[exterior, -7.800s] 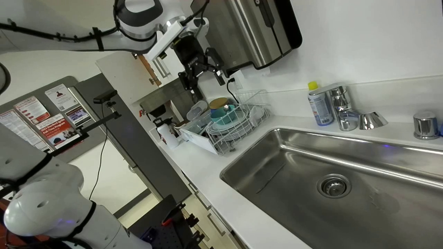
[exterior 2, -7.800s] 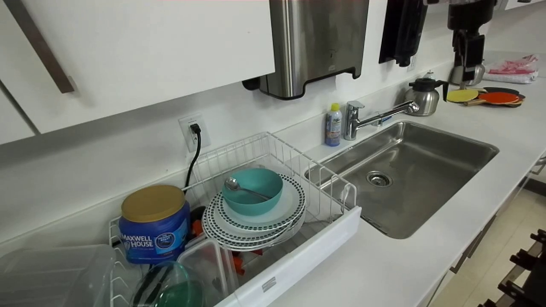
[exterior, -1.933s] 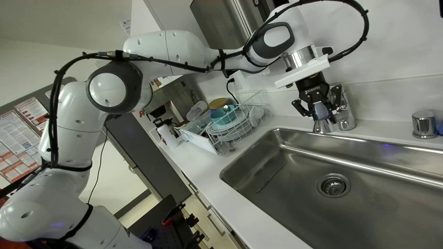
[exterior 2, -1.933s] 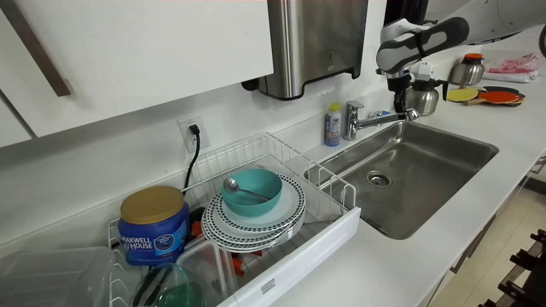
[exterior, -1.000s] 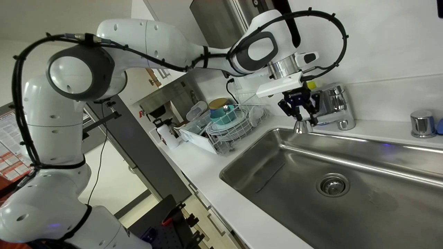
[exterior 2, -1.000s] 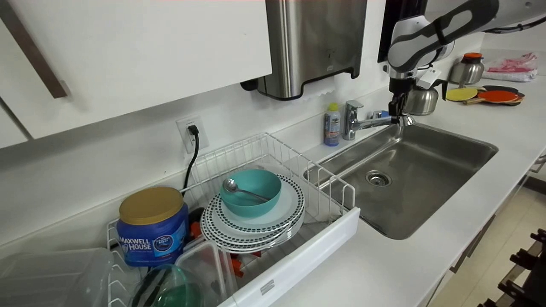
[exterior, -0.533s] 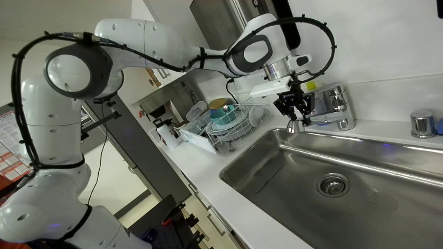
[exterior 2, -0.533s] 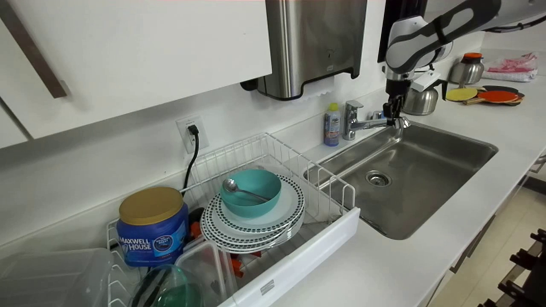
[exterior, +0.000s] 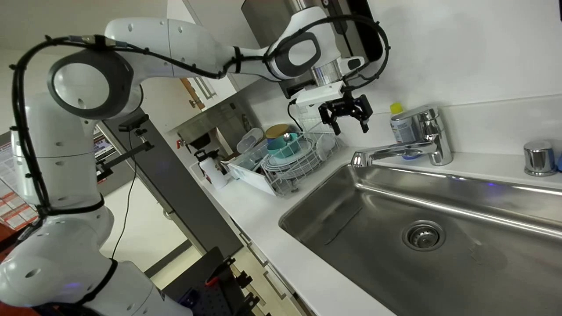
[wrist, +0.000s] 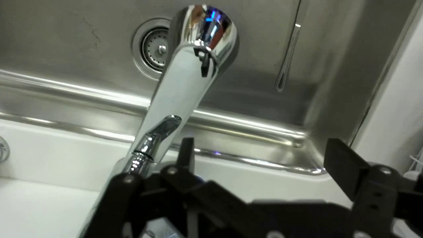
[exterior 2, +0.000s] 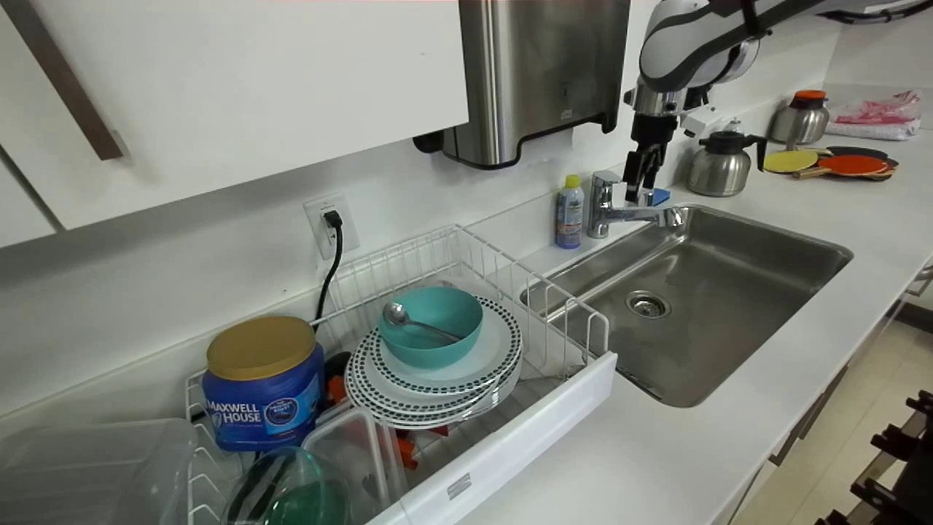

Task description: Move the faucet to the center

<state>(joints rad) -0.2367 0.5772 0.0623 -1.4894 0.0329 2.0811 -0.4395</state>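
Observation:
The chrome faucet (exterior: 395, 151) stands on the back ledge of the sink (exterior: 382, 219). Its upright base and lever are at the wall, and its long spout reaches out over the middle of the sink. It also shows in an exterior view (exterior 2: 633, 214) and in the wrist view (wrist: 180, 86). My gripper (exterior: 351, 130) is open and empty, above the level of the spout and off to its side. In the wrist view the open fingers (wrist: 260, 145) have the spout outside their gap, on the left. In an exterior view (exterior 2: 640, 198) the gripper appears just above the spout.
A bottle with a yellow cap (exterior 2: 570, 215) stands close beside the faucet base. A steel dispenser (exterior 2: 547, 87) hangs on the wall. A dish rack (exterior 2: 510, 441) with plates and a bowl stands beside the sink. A steel kettle (exterior 2: 718, 171) is behind the sink's far end.
The spout has swung from along the wall out over the sink's middle, with my gripper around its end. The gripper has since opened off it, risen and moved away.

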